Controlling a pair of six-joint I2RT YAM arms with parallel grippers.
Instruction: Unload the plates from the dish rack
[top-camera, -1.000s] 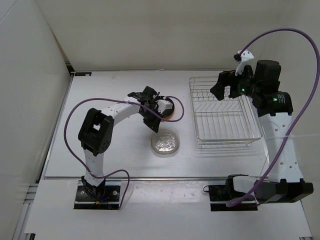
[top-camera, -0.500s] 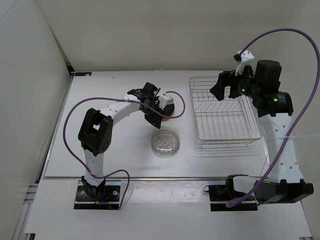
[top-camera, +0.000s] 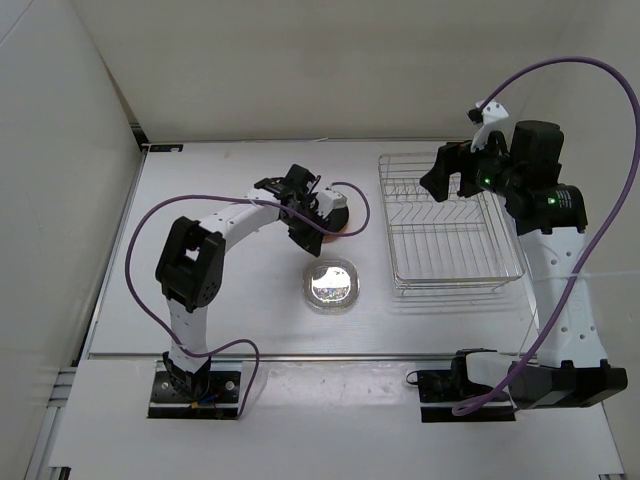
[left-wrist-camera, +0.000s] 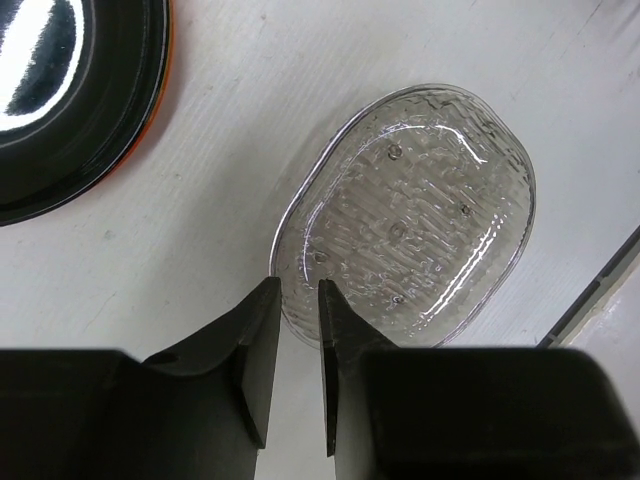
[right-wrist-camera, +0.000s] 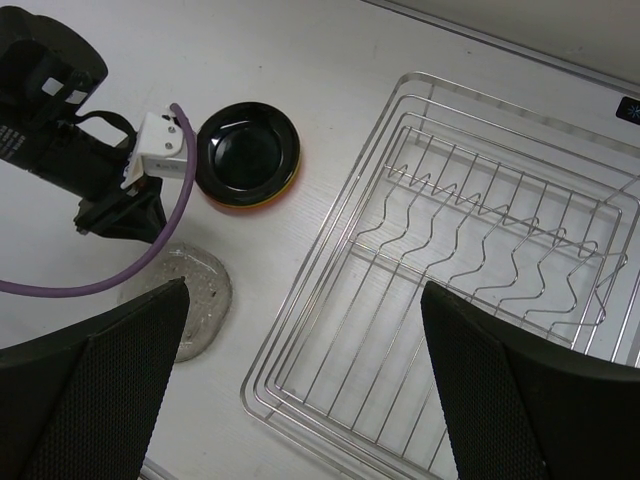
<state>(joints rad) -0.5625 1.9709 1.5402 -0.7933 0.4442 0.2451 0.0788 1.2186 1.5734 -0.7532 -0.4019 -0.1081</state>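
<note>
The clear plate lies flat on the table, its rim just beyond the tips of my left gripper. That gripper is open by a narrow gap with nothing between its fingers. Behind it, the black plate rests on the orange plate, whose rim shows in the left wrist view. My right gripper hovers wide open above the far left part of the dish rack. The rack shows only bare wires and upright dividers.
Purple cables loop from both arms. The table's near edge runs just below the clear plate. Enclosure walls stand at the left and behind the table. The dish rack fills the right half of the table.
My left gripper's jaws have parted and let go of the clear plate, which now lies flat. The gripper drew back a little toward the black plate. The right arm has not moved.
</note>
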